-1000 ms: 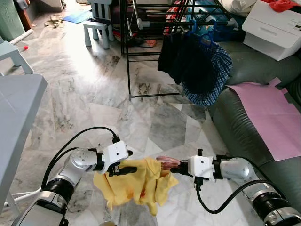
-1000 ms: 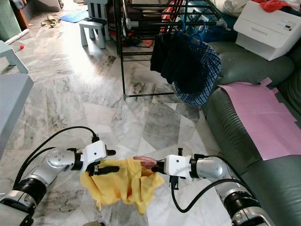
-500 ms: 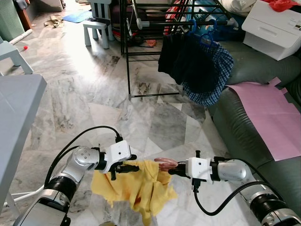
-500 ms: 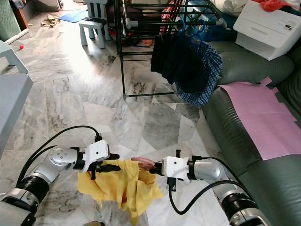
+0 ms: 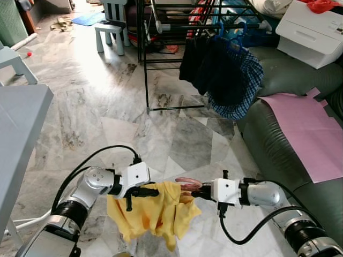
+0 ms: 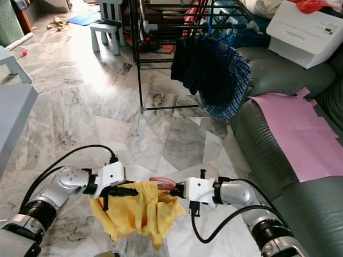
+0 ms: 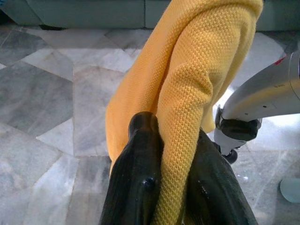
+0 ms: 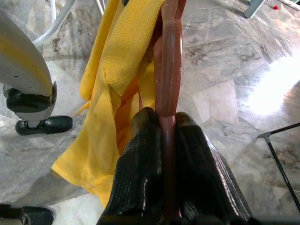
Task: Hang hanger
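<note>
Low in the frame, the left gripper [image 5: 151, 191] has its fingers [image 7: 140, 178] clenched on a fold of the yellow garment [image 5: 155, 214], which droops between both arms above the marble floor [image 5: 96, 118]. Just right of centre, the right gripper [image 5: 197, 193] pinches the pink hanger [image 8: 169, 61] between its fingers [image 8: 140, 159], the hanger running into the cloth. In the upper middle stands a black drying rack [image 5: 147, 53] carrying dark clothes [image 5: 222, 72] on blue hangers; a grey sofa [image 5: 278, 150] fills the right

Yellow garment [image 6: 136, 211] between both grippers
</note>
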### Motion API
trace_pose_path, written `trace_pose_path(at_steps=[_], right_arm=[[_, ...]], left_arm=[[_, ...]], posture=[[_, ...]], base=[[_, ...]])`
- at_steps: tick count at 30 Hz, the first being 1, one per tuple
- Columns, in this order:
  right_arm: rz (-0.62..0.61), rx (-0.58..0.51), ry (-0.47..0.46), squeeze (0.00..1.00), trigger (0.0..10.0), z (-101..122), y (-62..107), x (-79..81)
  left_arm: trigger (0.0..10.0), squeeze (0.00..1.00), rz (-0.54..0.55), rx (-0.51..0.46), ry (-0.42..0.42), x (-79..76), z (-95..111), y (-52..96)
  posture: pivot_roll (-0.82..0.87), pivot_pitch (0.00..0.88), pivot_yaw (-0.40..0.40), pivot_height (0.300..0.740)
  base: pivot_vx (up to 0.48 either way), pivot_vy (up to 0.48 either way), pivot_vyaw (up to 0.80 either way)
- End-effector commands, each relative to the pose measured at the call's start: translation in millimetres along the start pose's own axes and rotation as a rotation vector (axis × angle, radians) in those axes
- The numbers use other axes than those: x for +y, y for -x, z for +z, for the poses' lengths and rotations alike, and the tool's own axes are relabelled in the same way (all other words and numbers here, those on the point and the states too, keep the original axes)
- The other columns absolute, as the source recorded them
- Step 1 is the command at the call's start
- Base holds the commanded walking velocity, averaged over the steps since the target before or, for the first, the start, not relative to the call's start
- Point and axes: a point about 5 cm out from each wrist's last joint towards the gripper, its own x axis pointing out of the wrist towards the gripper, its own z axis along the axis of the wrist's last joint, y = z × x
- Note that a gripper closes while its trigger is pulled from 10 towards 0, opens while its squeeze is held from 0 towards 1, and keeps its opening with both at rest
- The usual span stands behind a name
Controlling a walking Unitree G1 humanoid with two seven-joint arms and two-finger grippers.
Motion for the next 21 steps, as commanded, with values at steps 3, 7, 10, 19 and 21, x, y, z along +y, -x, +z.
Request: trace_pose_path(at_steps=[3, 7, 10, 19, 21], right_arm=[[0.005, -0.004, -0.052, 1.00, 10.0, -0.5, -2.8, -1.0], [0.013, -0.004, -0.079, 1.00, 10.0, -1.6, -2.5, -0.3], [0.011, -0.001, -0.075, 1.00, 10.0, -1.8, -1.4, -1.3], [-0.068, 0.020, -0.041, 1.00, 10.0, -0.3, 11.0, -22.8], [-0.150, 0.030, -0.038, 1.00, 10.0, 0.0, 16.1, -34.3]], left_arm=[[0.0, 0.00, 0.039, -0.043, 0.006, 4.7, 7.1, -0.8], [0.0, 0.00, 0.069, -0.074, 0.032, 5.1, 7.1, -0.9], [0.0, 0.00, 0.095, -0.086, 0.056, 5.6, 5.1, -0.3], [0.0, 0.00, 0.229, -0.049, 0.158, 0.6, -18.0, 3.6], [0.0, 0.00, 0.287, -0.059, 0.280, -5.0, -31.5, 5.4]], posture=[[0.02, 0.059, -0.069, 0.740], [0.01, 0.059, -0.072, 0.740], [0.01, 0.058, -0.073, 0.740], [0.00, 0.054, -0.075, 0.740], [0.00, 0.053, -0.075, 0.740]], base=[[0.000, 0.000, 0.00], [0.000, 0.000, 0.00], [0.000, 0.000, 0.00], [0.000, 0.000, 0.00], [0.000, 0.000, 0.00]])
